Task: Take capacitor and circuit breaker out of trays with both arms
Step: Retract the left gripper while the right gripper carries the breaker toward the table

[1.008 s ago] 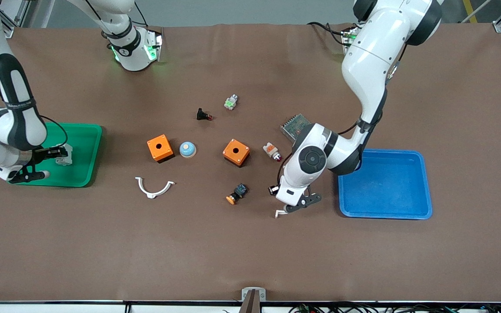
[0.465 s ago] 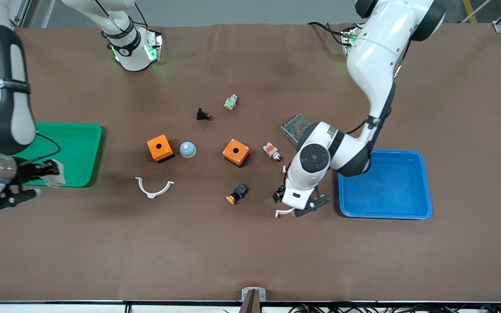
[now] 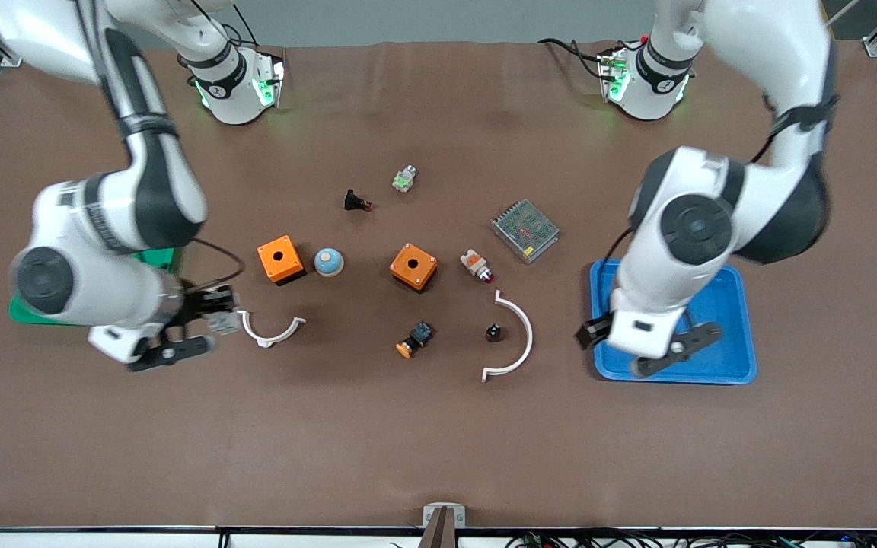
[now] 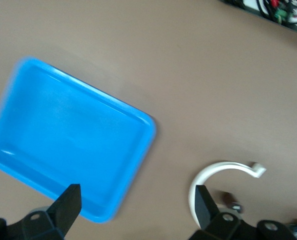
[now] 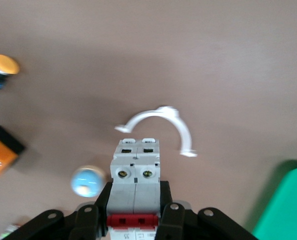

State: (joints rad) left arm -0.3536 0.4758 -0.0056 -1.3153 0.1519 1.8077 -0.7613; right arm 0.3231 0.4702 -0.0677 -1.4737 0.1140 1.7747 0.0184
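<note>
The capacitor (image 3: 492, 332), a tiny black cylinder, lies on the table inside a large white arc (image 3: 515, 339). My left gripper (image 3: 633, 344) is open and empty over the blue tray's (image 3: 735, 320) edge nearest the arc. In the left wrist view its black fingers (image 4: 68, 205) straddle bare table beside the tray (image 4: 63, 135), with the arc (image 4: 219, 172) off to one side. My right gripper (image 3: 219, 321) is shut on the white-grey breaker (image 3: 224, 320) over the table between the green tray (image 3: 158, 257) and a small white clip (image 3: 271, 332). The right wrist view shows the breaker (image 5: 136, 167) with its red lever clamped in the right gripper (image 5: 136, 202).
Two orange boxes (image 3: 280, 259) (image 3: 412, 266) flank a blue dome (image 3: 328, 262). An orange-capped button (image 3: 413, 339), a white-and-orange part (image 3: 476, 266), a grey power supply (image 3: 525, 230), a black part (image 3: 355, 202) and a green-white part (image 3: 403, 180) lie mid-table.
My left arm swung away from the capacitor and arc to the blue tray's edge, uncovering them. My right gripper carried the breaker out of the green tray toward the small clip.
</note>
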